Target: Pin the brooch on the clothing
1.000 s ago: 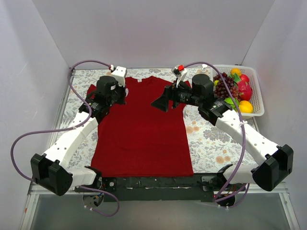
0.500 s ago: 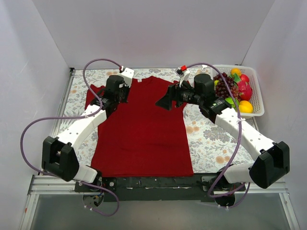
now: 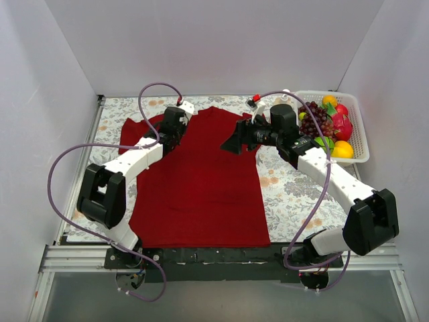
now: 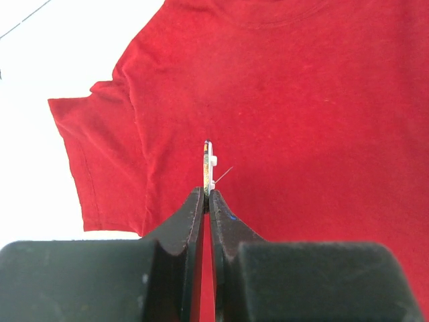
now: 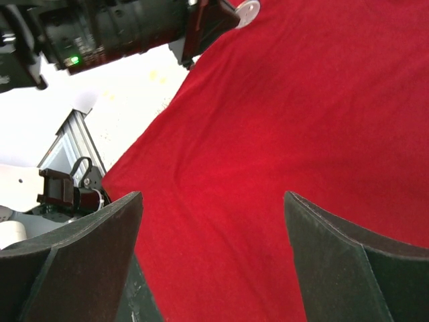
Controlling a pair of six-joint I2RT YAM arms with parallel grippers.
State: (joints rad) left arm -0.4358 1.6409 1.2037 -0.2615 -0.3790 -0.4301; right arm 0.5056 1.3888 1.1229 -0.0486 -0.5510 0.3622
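Here we are over the dark red T-shirt [image 3: 201, 181], laid out on the floral desk [image 3: 289, 201]. The left gripper [image 4: 207, 196] hangs above the T-shirt's upper chest, toward the sleeve on the left arm's side. Its jaws are pressed together on the brooch [image 4: 208, 161], a tight pinch right at the very tips!

In the left wrist view the brooch is edge-on, a thin upright sliver poking out past the jaws. There's a small white clasp piece on its right face and a hair-thin pin slanting off it. Whether that pin touches the T-shirt's fabric, I cannot tell. The right wrist view catches the same brooch face-on, pale and round, held over the T-shirt.

Now the right gripper [image 5: 213, 201]: jaws spread wide with nothing between them, just red cloth showing through the gap. It hovers over the T-shirt's upper part, toward the sleeve on the right arm's side. Its tips point in at the T-shirt's middle, well apart from the brooch.

Out past that right-hand sleeve, clear of the T-shirt, a white basket [image 3: 362, 131] sits on the desk. It holds dark grapes [image 3: 312, 124], an orange [image 3: 343, 149] and other bright fruit.
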